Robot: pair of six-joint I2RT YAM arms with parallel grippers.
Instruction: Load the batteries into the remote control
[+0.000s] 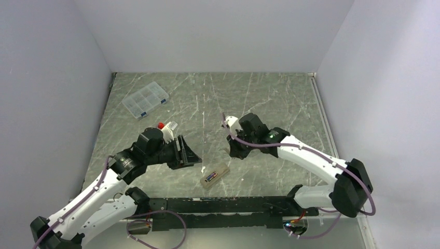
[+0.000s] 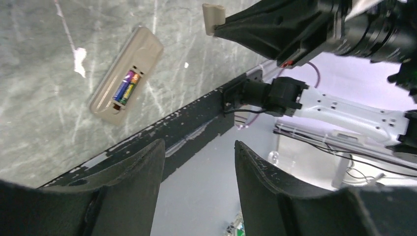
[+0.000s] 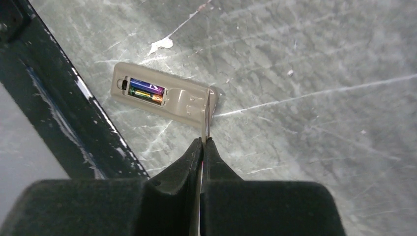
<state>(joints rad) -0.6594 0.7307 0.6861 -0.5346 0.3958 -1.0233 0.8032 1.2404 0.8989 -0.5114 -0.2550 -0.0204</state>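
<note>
1. remote control (image 1: 215,175) is found lying back-up on the table (image 1: 270,104), near the front edge and just beyond the black rail (image 1: 223,205). both batteries (image 3: 145,90) are seen seated side by side in its open bay.
2. its long axis is laid diagonally in the top view, from near-left to far-right. the batteries are housed toward the near-left end.
3. the right gripper (image 3: 202,140) is seen pressed together on a thin beige cover piece (image 2: 212,18), which is pinched by one edge and held clear of the table.
4. from that gripper the remote is placed just below and ahead, toward the left arm's side. in the right wrist view the cover's free edge is lined over the remote's battery-free end; whether the two are touching cannot be told.
5. the left gripper (image 2: 199,162) is spread and empty, and is raised on the other side of the remote. in its own view the remote is seen up and to the left of its fingers.
6. the remote is thus bracketed between the two grippers. the right one is judged the nearer and the better placed, since the cover is carried by it.
7. the loading itself is judged done. the coming move is judged to be the cover's being set down on the table beside the remote and let go.
</note>
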